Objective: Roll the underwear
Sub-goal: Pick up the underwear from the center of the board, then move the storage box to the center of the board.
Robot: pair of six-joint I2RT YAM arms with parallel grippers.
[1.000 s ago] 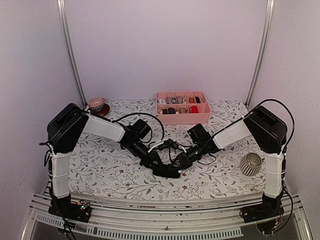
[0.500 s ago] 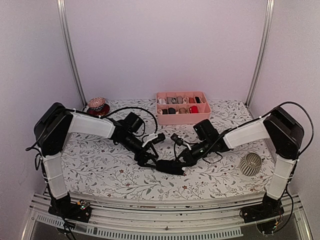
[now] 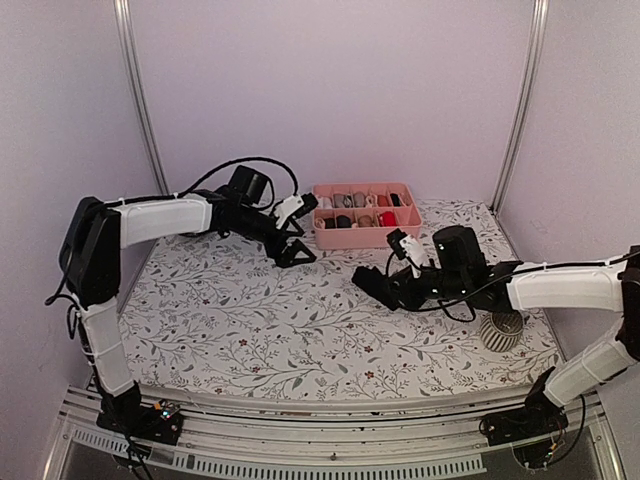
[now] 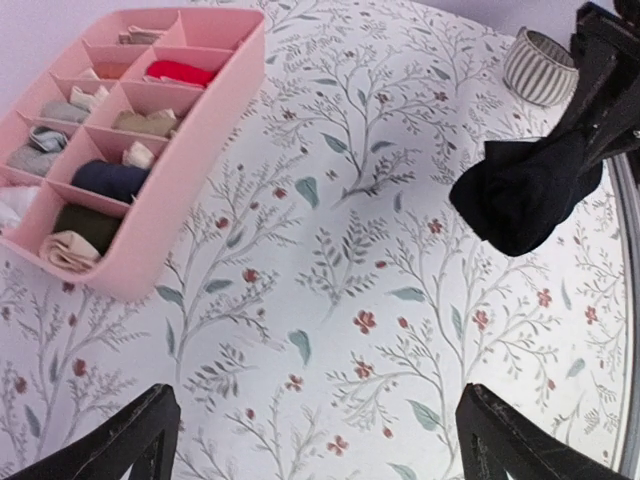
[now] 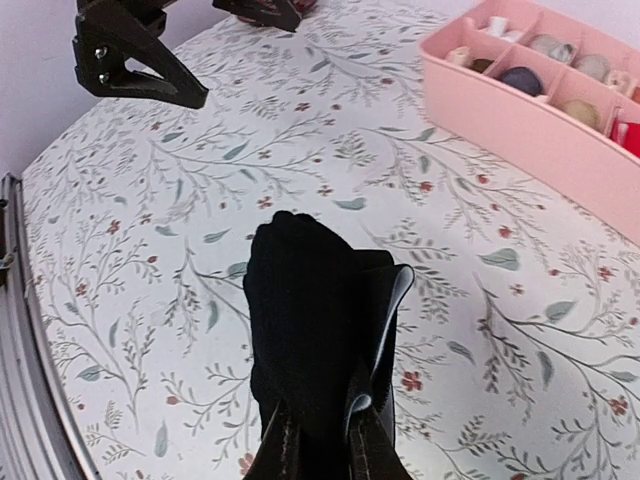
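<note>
The underwear (image 5: pixel 310 320) is a tight black bundle held up over the table (image 3: pixel 250 330), right of centre. The right gripper (image 3: pixel 398 288) has its fingers pressed close on the fabric. Looks to me like the rolling is done and this is the carry. Next it probably needs a free slot in the pink tray (image 3: pixel 365 240) at the far side, without the roll springing loose. The left gripper (image 3: pixel 293 250) hovers by the tray's left end, fingers spread wide, holding nothing, out of the lane. A ribbed cup (image 3: pixel 501 328) sits near right, just beside the right arm.
</note>
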